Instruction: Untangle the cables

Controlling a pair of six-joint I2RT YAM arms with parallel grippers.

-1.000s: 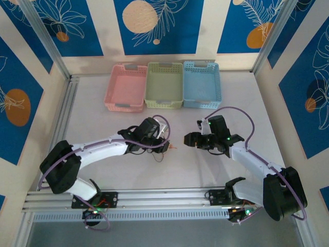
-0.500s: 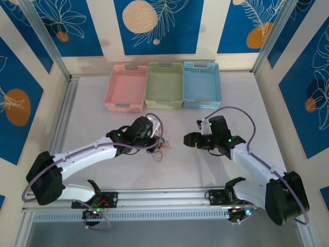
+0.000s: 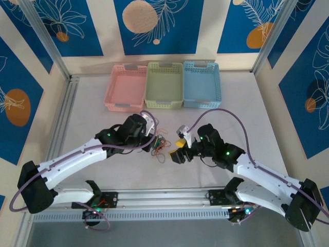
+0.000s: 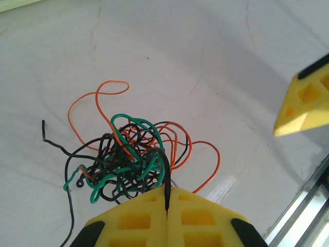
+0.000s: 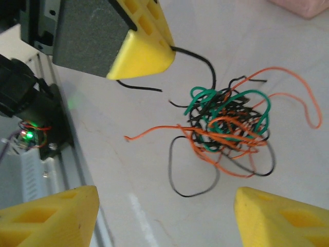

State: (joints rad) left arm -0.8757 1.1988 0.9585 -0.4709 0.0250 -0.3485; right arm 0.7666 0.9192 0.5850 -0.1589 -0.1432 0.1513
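A: Where does the tangle sit?

B: The cables lie in one small clump on the pale surface, between the two arms and well short of the pink basket, the green basket and the blue basket.

A: And the left tool?

B: It is clenched. In its wrist view the two yellow fingers meet, and a single black strand runs up into the seam between them (the rest of the knot, black, green and orange, spreads just ahead of the tips). One orange loop arches away from the clump, and a black end trails off to the side.

A: What about the right tool?

B: Released, its fingers spread wide. In its wrist view they frame the lower corners, and the clump lies beyond them, touching neither. The left tool shows at the top there, with a black strand leading from its tip down into the knot.

A: Are the tools close?

B: Near, on opposite sides of the clump.
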